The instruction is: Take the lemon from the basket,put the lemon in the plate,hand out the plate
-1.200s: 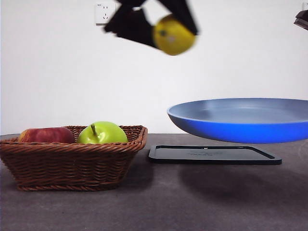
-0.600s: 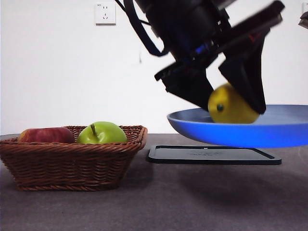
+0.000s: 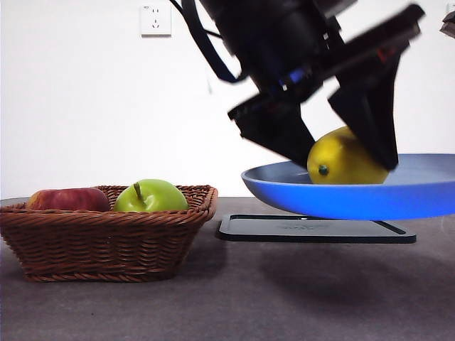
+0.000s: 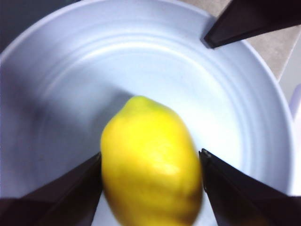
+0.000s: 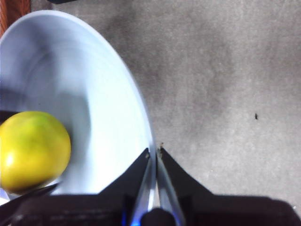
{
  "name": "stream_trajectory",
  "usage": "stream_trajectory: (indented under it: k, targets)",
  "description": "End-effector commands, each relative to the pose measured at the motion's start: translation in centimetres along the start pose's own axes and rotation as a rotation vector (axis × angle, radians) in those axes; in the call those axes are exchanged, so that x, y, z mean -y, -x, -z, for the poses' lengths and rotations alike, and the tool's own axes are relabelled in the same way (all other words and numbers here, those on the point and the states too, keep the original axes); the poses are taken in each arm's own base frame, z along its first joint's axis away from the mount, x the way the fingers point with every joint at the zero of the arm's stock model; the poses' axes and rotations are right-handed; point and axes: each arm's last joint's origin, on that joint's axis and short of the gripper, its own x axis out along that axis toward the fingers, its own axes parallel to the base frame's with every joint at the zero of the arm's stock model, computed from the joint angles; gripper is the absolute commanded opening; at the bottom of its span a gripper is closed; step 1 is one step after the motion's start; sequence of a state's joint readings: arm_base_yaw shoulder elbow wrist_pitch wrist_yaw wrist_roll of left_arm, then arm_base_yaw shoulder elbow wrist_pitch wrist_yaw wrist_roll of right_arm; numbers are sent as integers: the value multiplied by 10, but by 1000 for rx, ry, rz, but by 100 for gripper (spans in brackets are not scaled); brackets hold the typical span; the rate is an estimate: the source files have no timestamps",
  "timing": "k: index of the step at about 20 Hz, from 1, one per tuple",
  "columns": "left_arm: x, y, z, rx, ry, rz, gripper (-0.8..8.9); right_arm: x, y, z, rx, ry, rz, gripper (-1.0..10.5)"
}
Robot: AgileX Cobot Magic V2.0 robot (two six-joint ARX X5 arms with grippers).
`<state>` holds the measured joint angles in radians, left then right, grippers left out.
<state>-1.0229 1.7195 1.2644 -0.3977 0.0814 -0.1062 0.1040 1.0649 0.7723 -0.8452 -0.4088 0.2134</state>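
Observation:
The yellow lemon [image 3: 345,160] lies between my left gripper's [image 3: 348,165] two black jaws, inside the light-blue plate [image 3: 355,202]. The plate hangs in the air above the table. In the left wrist view the lemon [image 4: 150,162] fills the gap between the jaws, which touch it on both sides, over the plate's floor [image 4: 141,61]. My right gripper [image 5: 154,151] is shut on the plate's rim [image 5: 136,103]; the lemon [image 5: 30,148] shows there too. The brown wicker basket [image 3: 106,234] stands on the table at the left.
The basket holds a red apple [image 3: 67,199] and a green apple [image 3: 151,197]. A flat black tray [image 3: 316,229] lies on the grey table under the raised plate. A black arm tip [image 3: 446,25] shows at the top right corner.
My left gripper has come down with the lemon from high above the table into the plate. In the last half second the plate has shifted slightly down and left.

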Motion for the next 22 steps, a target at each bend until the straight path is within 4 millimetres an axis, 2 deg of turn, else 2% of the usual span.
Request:
stream_trajectory:
  k: [1,4,8,12,15,19,22]
  targets:
    - [3,19,-13,52,-2,9,391,-2,0,-6,-1,-12,-13,3]
    - [0,36,-23,9,9,-9,401,1,-8,-9,-32,-31,-6,3]
    - [-5,71,-39,13,-3,-32,401,5,-23,-23,-27,-69,-6,3]
    - [-18,116,-37,29,-15,-121,401,1,-34,-63,-12,-71,-9,3]
    - [-31,152,-28,22,-7,-255,401,-3,-46,-105,20,-61,-16,3]
    - [-46,193,-14,28,34,-364,401,-1,-72,-152,80,-70,-33,3]
    - [-56,211,-7,40,77,-403,401,8,-97,-175,102,-103,-35,3]
